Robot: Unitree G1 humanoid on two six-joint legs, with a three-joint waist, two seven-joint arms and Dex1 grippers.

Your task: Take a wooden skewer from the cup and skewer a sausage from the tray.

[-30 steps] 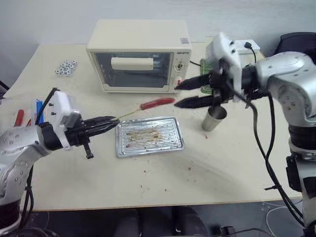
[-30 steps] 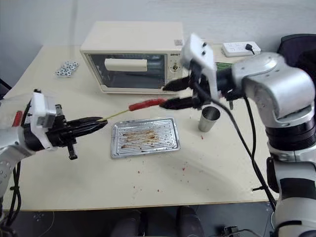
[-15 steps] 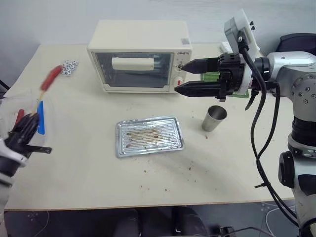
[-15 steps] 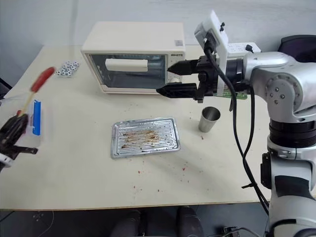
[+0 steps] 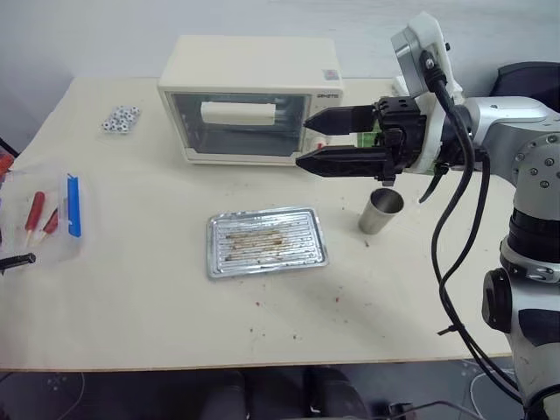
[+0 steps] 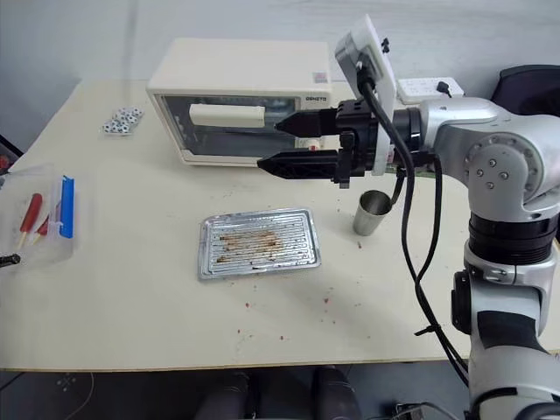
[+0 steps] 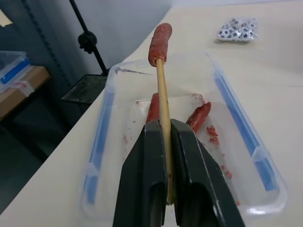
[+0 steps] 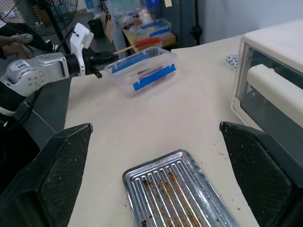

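1. a pale tabletop (image 5: 175, 289) carries a cream toaster oven (image 5: 249, 96) at its far edge, a ribbed metal tray (image 5: 266, 241) near the middle, a small steel cup (image 5: 381, 211) beside the tray toward the right edge, and a clear plastic box (image 6: 39, 214) with blue clips at the left edge.
2. the left gripper (image 7: 163, 156) is pinched closed on the wooden skewer (image 7: 163, 109), gripping it low so the shaft stands out past the fingers; the red sausage (image 7: 159, 43) sits impaled on the far tip.
3. the skewer is held over the plastic box, where other red sausages (image 7: 199, 116) lie; this placement suggests the loaded stick is meant to be laid down there.
4. the tray holds only brown crumbs, so the skewering step looks finished.
5. the right gripper (image 5: 319, 144) hangs above the table in front of the oven, fingers spread wide and holding nothing, probably parked clear of the cup and tray.
6. a bag of small black-and-white pieces (image 5: 120, 119) lies near the far left corner.
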